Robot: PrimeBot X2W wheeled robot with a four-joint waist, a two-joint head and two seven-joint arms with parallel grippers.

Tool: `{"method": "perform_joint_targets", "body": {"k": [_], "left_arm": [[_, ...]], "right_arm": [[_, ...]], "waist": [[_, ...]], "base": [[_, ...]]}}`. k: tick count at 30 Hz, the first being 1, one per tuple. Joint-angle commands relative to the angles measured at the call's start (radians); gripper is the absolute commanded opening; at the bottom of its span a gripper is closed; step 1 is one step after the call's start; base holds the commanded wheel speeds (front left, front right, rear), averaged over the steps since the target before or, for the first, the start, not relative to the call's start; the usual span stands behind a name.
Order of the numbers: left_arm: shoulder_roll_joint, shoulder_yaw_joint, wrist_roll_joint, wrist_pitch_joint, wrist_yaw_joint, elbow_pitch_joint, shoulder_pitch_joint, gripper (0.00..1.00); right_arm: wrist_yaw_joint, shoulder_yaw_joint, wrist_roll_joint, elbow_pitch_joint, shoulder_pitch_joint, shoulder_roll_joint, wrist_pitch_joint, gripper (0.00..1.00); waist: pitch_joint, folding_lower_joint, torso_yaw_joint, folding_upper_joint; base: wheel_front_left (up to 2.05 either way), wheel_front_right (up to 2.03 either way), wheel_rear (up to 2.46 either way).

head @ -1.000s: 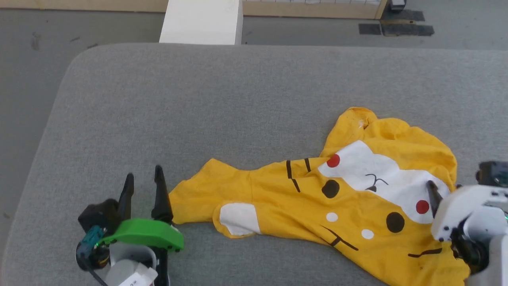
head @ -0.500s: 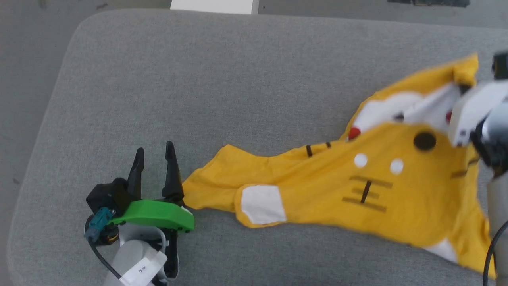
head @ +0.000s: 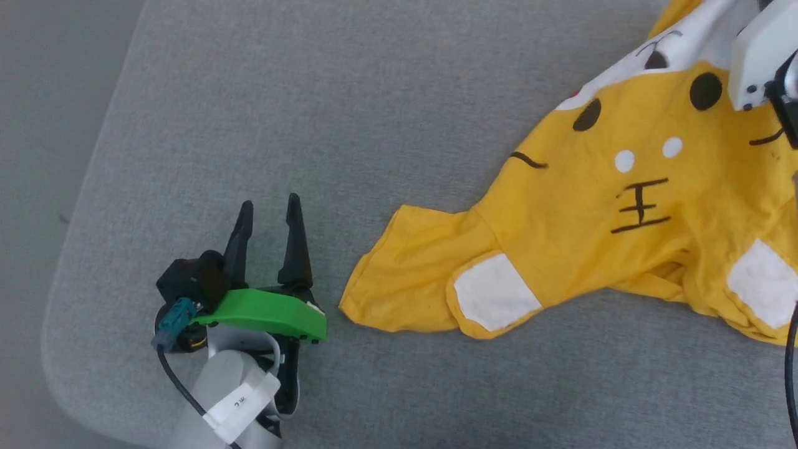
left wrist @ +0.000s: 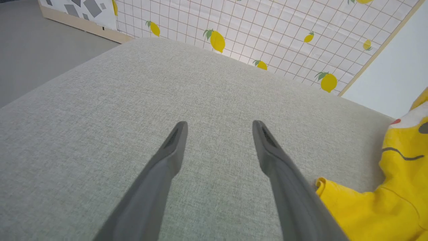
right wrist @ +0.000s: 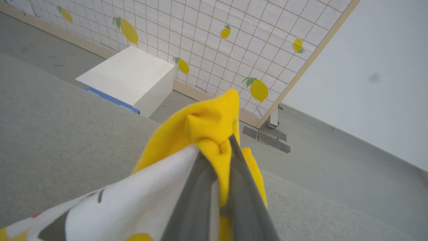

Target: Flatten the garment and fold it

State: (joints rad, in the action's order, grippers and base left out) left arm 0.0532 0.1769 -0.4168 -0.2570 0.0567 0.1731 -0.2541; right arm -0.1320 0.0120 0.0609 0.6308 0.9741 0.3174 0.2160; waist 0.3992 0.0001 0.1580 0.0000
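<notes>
Garment [head: 561, 206] hangs pinched between right fingers [right wrist: 197, 204]; left fingers [left wrist: 160, 174] spread beside it.

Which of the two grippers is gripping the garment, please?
The right gripper, shut on a bunched fold of the garment; the left gripper is open, empty and clear of it.

Test lab: lemon-print backdrop [right wrist: 217, 50]

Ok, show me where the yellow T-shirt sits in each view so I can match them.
Head view: the T-shirt spreads over the right half, rising toward the top right corner.
Left wrist view: the T-shirt lies at the lower right edge, right of the open left tool.
Right wrist view: the T-shirt is bunched at centre, pinched in the right tool.
Shared landmark: the grey cushion beneath it.
</notes>
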Motion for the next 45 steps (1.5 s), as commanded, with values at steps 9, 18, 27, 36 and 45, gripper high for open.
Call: {"method": "perform_joint_targets", "body": {"k": [9,18,27,36,45], "left_arm": [[-0.003,0.011,-0.014,-0.005,0.010,0.018,-0.009,1.00],[0.019,0.024,-0.009,0.024,-0.020,0.081,0.045,1.00],[0.063,0.074,-0.038,0.234,-0.032,0.051,0.131,1.00],[0.064,0.078,-0.064,0.439,0.060,0.040,0.156,1.00],[0.077,0.085,-0.059,0.625,0.166,0.079,0.174,1.00]], "right_arm": [[0.001,0.039,-0.113,0.190,-0.030,-0.020,0.087,0.28],[0.001,0.067,-0.292,0.099,-0.204,-0.030,-0.007,1.00],[0.001,-0.025,-0.378,-0.257,-0.559,-0.060,-0.153,1.00],[0.001,-0.193,-0.317,-0.538,-0.858,-0.220,-0.189,1.00],[0.001,-0.184,-0.300,-0.650,-0.986,-0.266,-0.151,1.00]], "waist": [[0.000,-0.0001,0.008,0.0000],[-0.129,-0.0001,-0.065,0.0000],[-0.242,-0.0001,-0.142,0.0000],[-0.269,-0.0001,-0.193,0.0000],[-0.269,-0.0001,-0.246,0.0000]], "base": [[0.00,0.00,0.00],[0.00,0.00,0.00],[0.00,0.00,0.00],[0.00,0.00,0.00],[0.00,0.00,0.00]]}}
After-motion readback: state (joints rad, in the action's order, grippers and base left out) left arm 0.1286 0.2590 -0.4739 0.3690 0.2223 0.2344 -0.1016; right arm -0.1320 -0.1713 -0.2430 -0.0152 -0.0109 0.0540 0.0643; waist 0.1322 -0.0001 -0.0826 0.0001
